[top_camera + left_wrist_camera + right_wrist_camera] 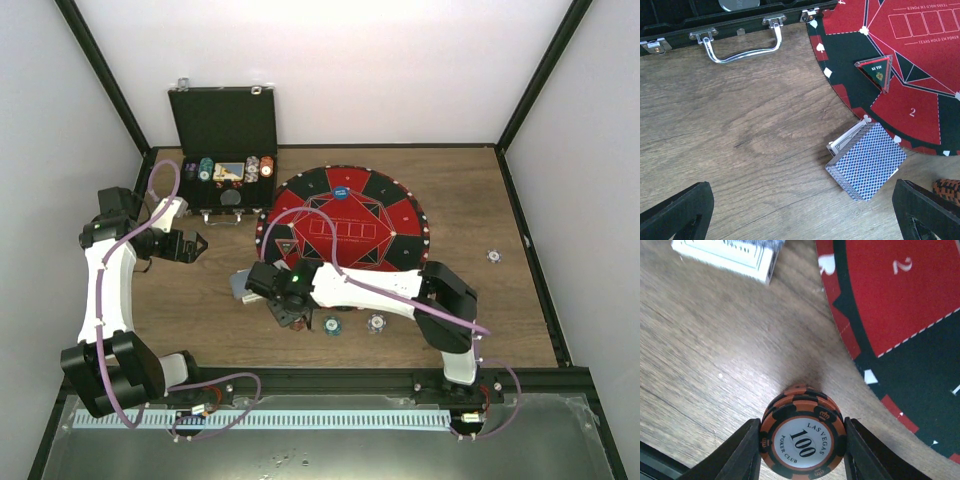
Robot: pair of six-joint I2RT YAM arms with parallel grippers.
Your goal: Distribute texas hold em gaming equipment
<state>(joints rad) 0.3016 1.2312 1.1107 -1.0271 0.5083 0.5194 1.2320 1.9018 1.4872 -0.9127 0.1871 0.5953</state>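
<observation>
Grips, with the right pincer [801,427], a short stack of brown-red chips [802,445] by the striped edge, one finger [747,455] pressed to each side. Reads "100" and "LAS VEGAS POKER CLUB" on the top face. Has it low down at the bare wood of the bench [715,365], just off the near rim of the red-and-black mat [900,305], by the segment marked 2. Cannot tell whether the stack sits on the wood or rides just above it.

Holds the left pincer [198,243] with fingers wide apart, over the bench in front of the black case [225,125]. Takes in, from its wrist view, the case's metal handle [740,47], the mat's curved edge and a triangular "ALL IN" marker [876,70] lying on the mat.

Between the two pincers, flat on the wood: a deck of blue-backed playing cards [867,162], just beside the mat's rim, one card slipped out of line at the far corner.

From above, also on the bench: a teal chip [331,324] and a white chip [376,322] side by side near the mat's near rim, just beside the right pincer; a lone chip [494,256] well apart, to the right of the mat. On the mat's far part, a blue button [341,191]. In the open case, chip rows [252,170].
</observation>
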